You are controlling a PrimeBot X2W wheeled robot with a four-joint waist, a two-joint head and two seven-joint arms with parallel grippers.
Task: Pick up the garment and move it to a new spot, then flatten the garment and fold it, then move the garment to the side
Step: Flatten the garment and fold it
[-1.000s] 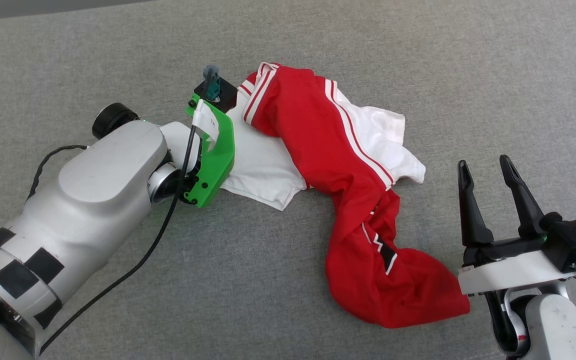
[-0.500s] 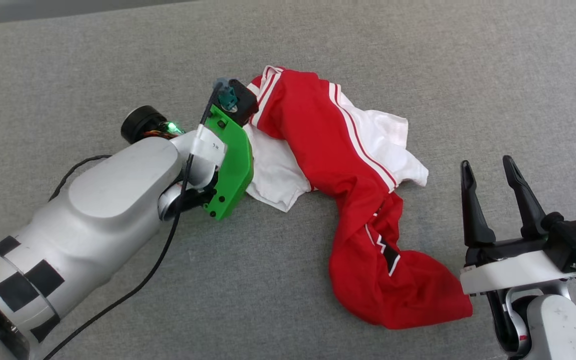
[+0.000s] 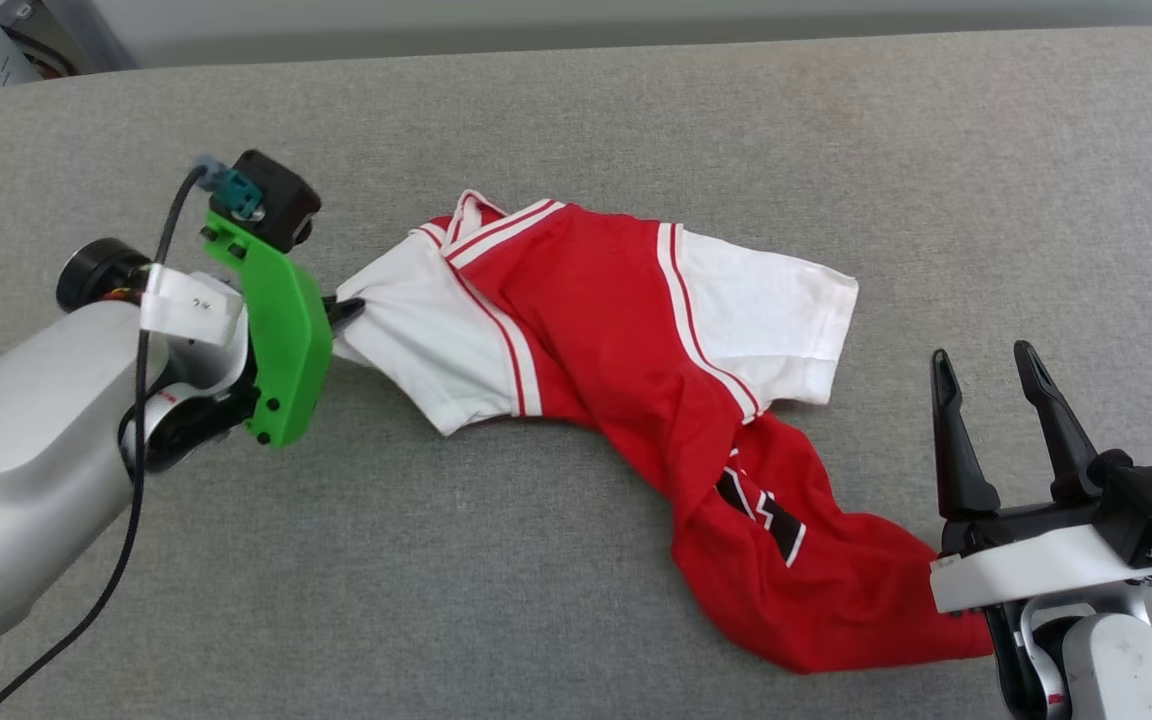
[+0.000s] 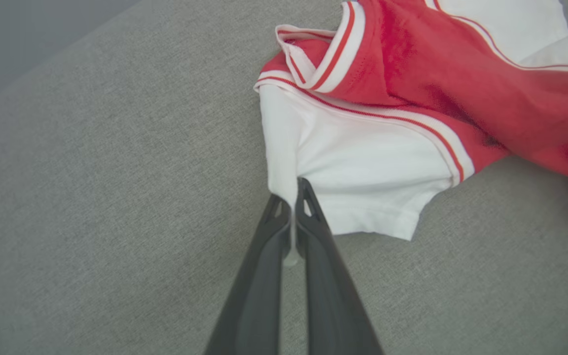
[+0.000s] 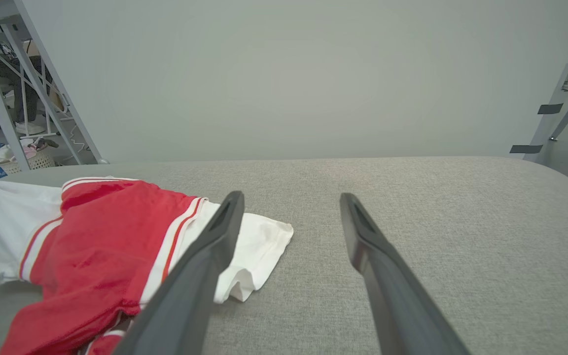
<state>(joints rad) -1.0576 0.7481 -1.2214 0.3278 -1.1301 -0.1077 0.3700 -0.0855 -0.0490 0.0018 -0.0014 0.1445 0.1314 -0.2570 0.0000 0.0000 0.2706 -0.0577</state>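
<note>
Centre-left, the left tool (image 4: 291, 196) is clamped on a sleeve of the crumpled red-and-white jersey T-shirt (image 3: 616, 330); the right tool (image 3: 982, 356) gapes empty. Flattening, folding remain.

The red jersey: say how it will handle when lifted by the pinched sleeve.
Likely floppy: the jersey lies rumpled and twisted, so it should sag from the left hand shut on its white sleeve. Probably light, thin cloth. The hem may drag.

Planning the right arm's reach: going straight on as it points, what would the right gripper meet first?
Likely nothing: the right gripper faces bare grey surface; the garment lies left of its line.
</note>
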